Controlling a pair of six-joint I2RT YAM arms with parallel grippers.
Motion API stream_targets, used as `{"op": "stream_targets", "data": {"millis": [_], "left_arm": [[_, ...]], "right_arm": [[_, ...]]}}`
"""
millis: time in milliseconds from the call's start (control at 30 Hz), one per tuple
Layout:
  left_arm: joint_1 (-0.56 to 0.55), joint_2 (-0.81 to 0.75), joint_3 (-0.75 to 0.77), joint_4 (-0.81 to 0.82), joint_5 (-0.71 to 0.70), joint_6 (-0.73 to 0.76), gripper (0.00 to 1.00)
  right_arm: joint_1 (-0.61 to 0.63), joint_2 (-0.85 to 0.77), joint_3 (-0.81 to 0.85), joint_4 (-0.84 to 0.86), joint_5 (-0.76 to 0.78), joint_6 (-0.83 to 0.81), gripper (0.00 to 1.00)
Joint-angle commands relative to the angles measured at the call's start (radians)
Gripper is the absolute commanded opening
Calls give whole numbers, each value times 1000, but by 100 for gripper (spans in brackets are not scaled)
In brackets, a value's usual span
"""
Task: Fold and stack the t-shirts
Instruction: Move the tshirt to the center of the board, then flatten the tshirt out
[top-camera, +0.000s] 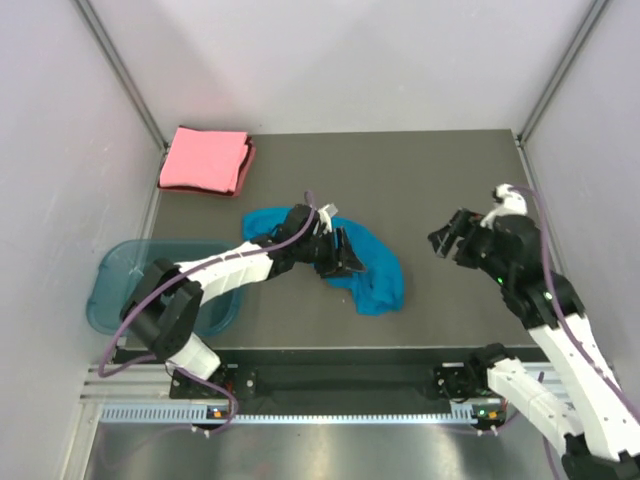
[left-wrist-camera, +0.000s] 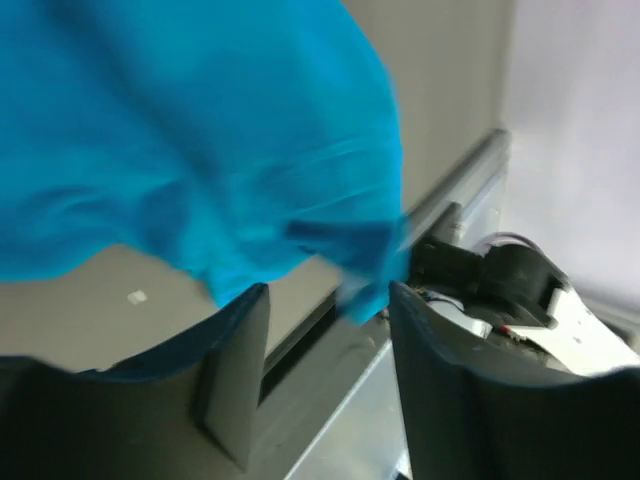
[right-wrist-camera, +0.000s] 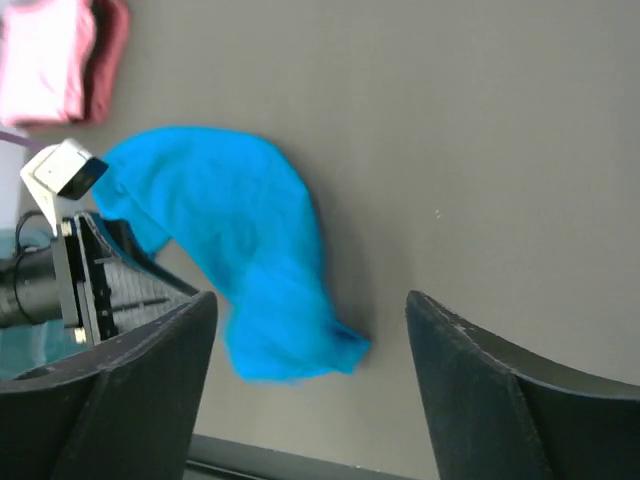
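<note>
Left gripper (top-camera: 345, 255) over crumpled teal shirt (top-camera: 380, 285), jaws seemingly apart.

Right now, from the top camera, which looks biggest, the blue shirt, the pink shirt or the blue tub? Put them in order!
1. blue shirt and blue tub: about alike; the left arm hides part of each, so no ranking.
2. pink shirt: smallest, folded up.

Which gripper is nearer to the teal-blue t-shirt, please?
Left. The left gripper is right over the teal-blue t-shirt, its jaws above the cloth's middle; the right gripper hangs off to the shirt's right, clear of it.
</note>
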Motion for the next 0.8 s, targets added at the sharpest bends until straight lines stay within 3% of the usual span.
{"op": "stream_targets", "data": {"millis": [0, 133, 300, 467, 667, 767], "left_arm": [[16, -70, 12, -24, -109, 83, 57], [48, -102, 133, -348, -316, 146, 61], [146, -133, 161, -572, -592, 190, 64], [328, -173, 159, -673, -667, 236, 66], [338, -168, 101, -702, -637, 246, 70], [332, -142, 57, -665, -618, 238, 70]], "right_arm": [[-1, 118, -34, 149, -75, -53, 74], [-1, 270, -73, 249, -173, -76, 65], [42, 472, -110, 353, -227, -95, 60], [50, 577, -148, 353, -192, -98, 56], [50, 464, -249, 237, -113, -9, 70], [51, 381, -310, 230, -118, 78, 71]]}}
